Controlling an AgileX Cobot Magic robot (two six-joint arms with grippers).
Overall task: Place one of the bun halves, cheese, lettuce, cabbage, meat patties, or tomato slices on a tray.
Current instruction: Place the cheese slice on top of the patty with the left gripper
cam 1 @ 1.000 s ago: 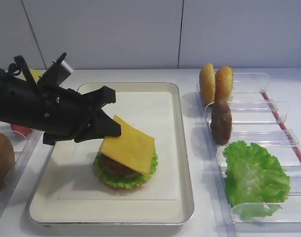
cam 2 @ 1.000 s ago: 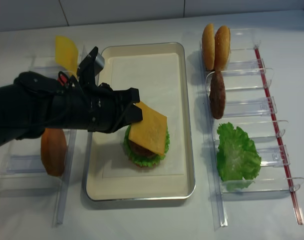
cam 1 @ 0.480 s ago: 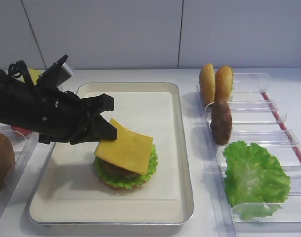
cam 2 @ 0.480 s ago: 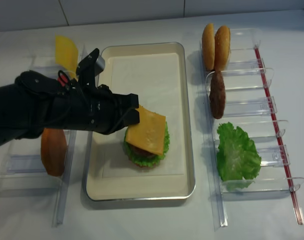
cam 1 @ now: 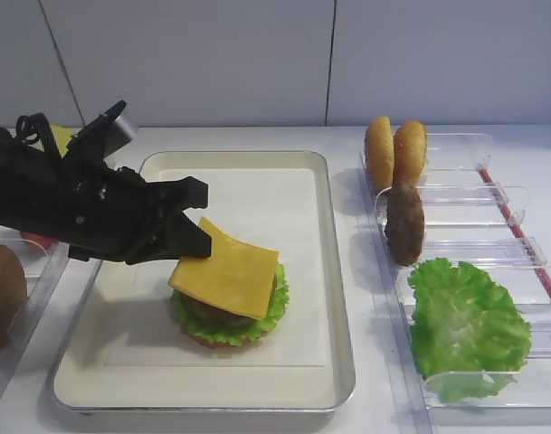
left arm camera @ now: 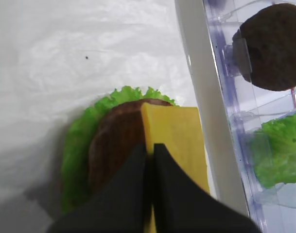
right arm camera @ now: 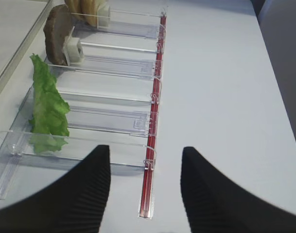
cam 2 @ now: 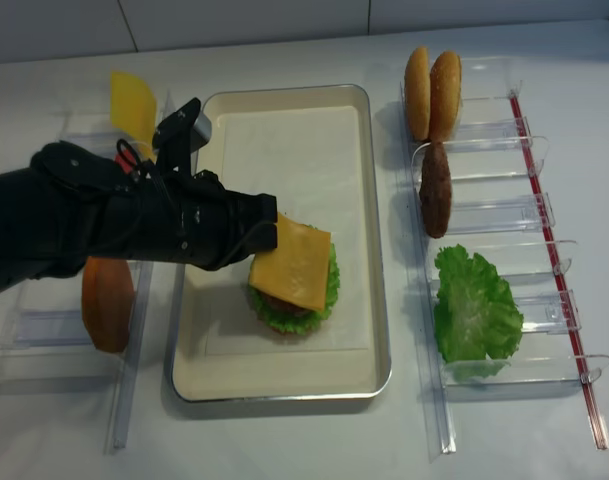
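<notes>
My left gripper (cam 1: 196,247) (cam 2: 270,233) (left arm camera: 150,148) is shut on the far-left edge of the yellow-orange cheese (cam 1: 228,276) (cam 2: 295,263) (left arm camera: 179,138). The slice lies tilted over a dark meat patty (left arm camera: 115,145) on ruffled lettuce (cam 1: 274,309) (left arm camera: 76,152), stacked in the cream tray (cam 1: 342,298) (cam 2: 380,200). Most of the patty is hidden under the cheese in both high views. My right gripper (right arm camera: 144,151) is open with nothing between its fingers, above the table beside the clear bins.
Clear bins on the right hold two upright bun halves (cam 1: 394,149), a meat patty (cam 1: 404,222) and a lettuce leaf (cam 1: 462,324). On the left are another bun half (cam 2: 106,301), a paler yellow slice (cam 2: 132,104) and something red (cam 1: 36,239).
My left gripper has come down and a little to the left with the cheese. The slice now lies flatter and lower over the patty. The right gripper has not visibly changed.
</notes>
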